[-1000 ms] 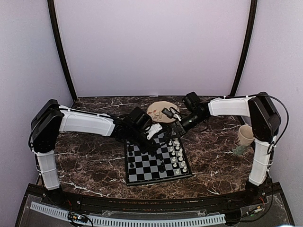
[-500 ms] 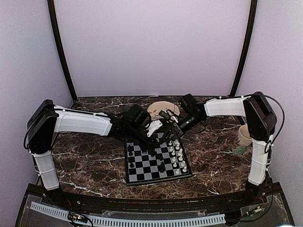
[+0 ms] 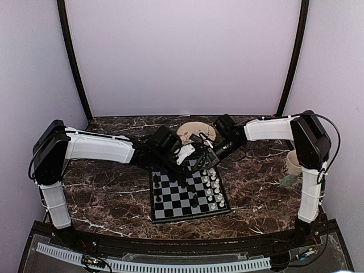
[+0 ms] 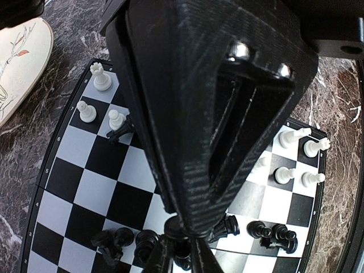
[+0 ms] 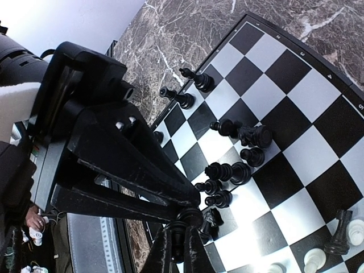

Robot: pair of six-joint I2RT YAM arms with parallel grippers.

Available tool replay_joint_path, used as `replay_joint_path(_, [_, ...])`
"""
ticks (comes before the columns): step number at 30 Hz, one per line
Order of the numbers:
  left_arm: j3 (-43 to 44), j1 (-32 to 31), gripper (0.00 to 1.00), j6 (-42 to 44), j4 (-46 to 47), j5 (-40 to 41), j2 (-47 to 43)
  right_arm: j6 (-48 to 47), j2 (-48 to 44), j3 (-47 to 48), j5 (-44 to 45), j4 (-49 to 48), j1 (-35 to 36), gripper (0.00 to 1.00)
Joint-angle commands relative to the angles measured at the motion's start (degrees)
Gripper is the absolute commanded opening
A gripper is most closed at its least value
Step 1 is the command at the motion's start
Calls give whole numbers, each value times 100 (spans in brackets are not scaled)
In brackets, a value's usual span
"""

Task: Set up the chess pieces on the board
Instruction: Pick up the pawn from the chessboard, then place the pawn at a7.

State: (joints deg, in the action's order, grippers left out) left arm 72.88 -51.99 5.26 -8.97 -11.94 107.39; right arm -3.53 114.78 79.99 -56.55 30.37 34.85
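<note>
A table (image 3: 108, 196) of dark brown marble veined in white stands inside a small booth. Plain pale lilac walls (image 3: 182, 57) close it in behind and on both sides, with black curved poles (image 3: 73, 62) rising at the back corners. A white perforated strip (image 3: 170, 266) runs along the near edge. Light is soft and even.

Marble table (image 3: 102, 187): board (image 3: 176, 206), plate (image 3: 192, 129), cup (image 3: 294, 162).

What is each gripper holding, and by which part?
Both the left gripper and right gripper pinch one tiny black plastic chess piece; the gripped part is hidden.
</note>
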Motion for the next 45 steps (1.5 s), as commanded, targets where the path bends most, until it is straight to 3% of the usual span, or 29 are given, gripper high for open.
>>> replay_joint_path(1, [49,-22,13,-20,-396,83,-334,-69,-69,221,192,50,9,0])
replay_joint_path(6, [-17,30,13,-152,-977,212,-685,-241,-487,140,598,107,-189,0])
replay_joint_path(12, [-116,463,13,-324,-1236,-174,-1261,-901,-1163,-9,1730,302,-186,0])
replay_joint_path(18, [-144,1157,13,-465,-1203,-358,-1438,-1641,-1552,96,3071,535,448,0])
replay_joint_path(24, [-356,1814,13,-629,-1057,-718,-1630,-2508,-1126,632,4405,1071,1717,0])
replay_joint_path(33, [-631,2157,13,-634,-966,-534,-2018,-2828,182,1709,5042,1700,3022,0])
replay_joint_path(45, [-661,2193,14,-627,-975,-578,-2111,-2870,773,1965,5145,1921,3576,0])
